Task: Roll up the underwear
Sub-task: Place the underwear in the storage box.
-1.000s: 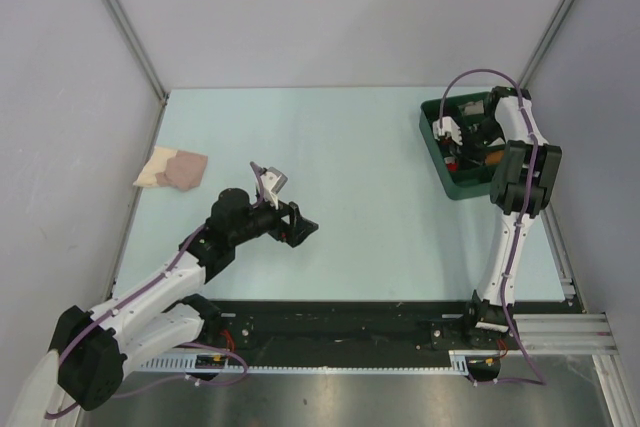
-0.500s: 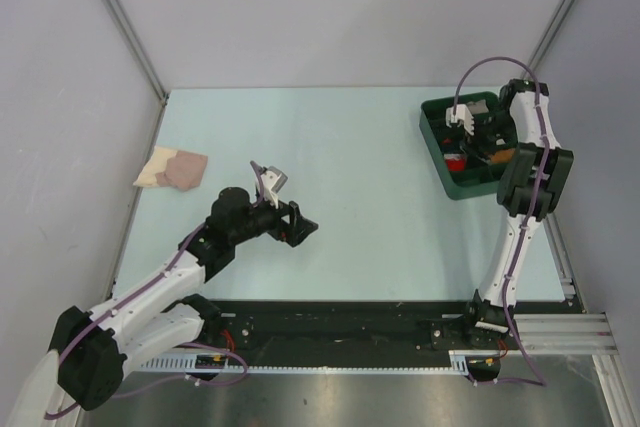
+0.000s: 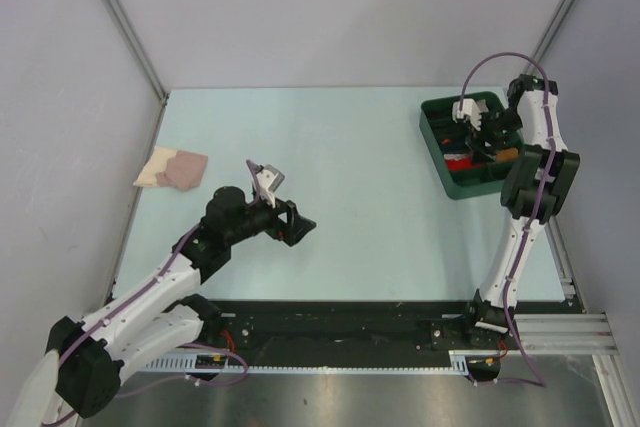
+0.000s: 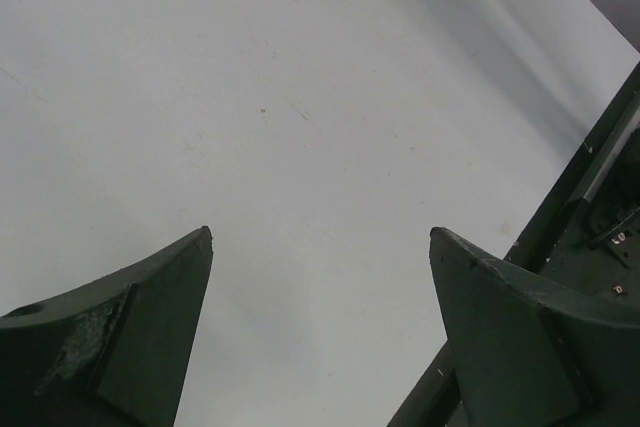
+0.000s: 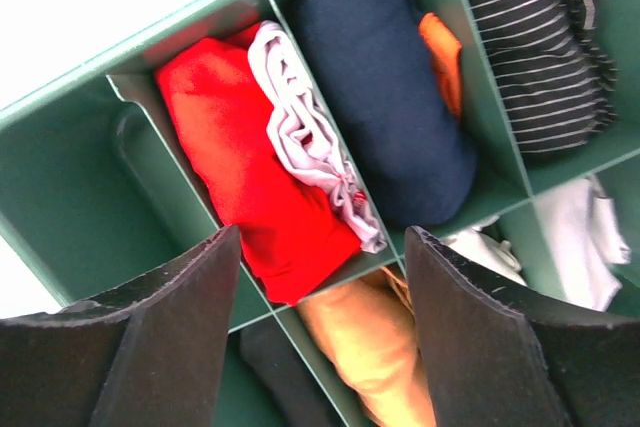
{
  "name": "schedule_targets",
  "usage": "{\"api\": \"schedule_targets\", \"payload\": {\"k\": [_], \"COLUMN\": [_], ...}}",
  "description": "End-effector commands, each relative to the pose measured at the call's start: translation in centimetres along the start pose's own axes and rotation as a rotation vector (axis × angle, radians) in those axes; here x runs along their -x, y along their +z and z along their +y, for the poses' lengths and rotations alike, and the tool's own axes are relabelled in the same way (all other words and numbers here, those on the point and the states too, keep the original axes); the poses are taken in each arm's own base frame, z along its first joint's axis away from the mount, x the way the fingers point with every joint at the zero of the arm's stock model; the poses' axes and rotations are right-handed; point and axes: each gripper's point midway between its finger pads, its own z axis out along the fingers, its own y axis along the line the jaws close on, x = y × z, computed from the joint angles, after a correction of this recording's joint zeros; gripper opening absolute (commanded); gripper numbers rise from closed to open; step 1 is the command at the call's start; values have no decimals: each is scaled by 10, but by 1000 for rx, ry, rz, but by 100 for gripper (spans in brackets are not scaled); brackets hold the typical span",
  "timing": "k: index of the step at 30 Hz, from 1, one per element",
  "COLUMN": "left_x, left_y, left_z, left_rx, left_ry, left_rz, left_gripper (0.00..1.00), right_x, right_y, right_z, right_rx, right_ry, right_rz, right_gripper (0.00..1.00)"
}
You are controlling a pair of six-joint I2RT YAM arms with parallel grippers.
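The red underwear lies rolled in a compartment of the green divided bin, with white trim fabric along its right side. In the top view it shows as a red patch in the bin at the table's right. My right gripper hangs open above the bin, its jaws straddling the underwear's near end and an orange roll, empty. It also shows in the top view. My left gripper is open and empty over bare table, seen mid-left in the top view.
The bin also holds a navy roll, a striped dark garment, white cloth and a black item. A beige-and-pink folded cloth lies at the table's left edge. Grey walls close in both sides.
My right gripper has risen and shifted toward the far right over the bin, uncovering the red fabric in the top view. The left arm has shifted only slightly.
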Motion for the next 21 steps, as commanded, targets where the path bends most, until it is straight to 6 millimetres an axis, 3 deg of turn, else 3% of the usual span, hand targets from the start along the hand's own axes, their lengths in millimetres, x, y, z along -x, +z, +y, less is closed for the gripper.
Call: {"api": "schedule_targets", "payload": {"k": [1, 9, 15, 21], "left_x": [13, 15, 13, 13], "left_y": [-7, -11, -10, -11], "left_z": [-5, -5, -5, -6], "left_rx": [-12, -7, -9, -13], "left_ry": [32, 35, 35, 36], "left_rz": [-18, -27, -19, -18], "left_gripper": [93, 93, 94, 94], "right_x": [27, 31, 6, -13], "right_y": [-29, -26, 4, 20], "right_z": [36, 36, 42, 55], "right_rx": [60, 66, 147, 210], "right_ry": [60, 92, 157, 207], "right_rz": [-44, -73, -13, 8], "right_gripper": [68, 54, 36, 33]}}
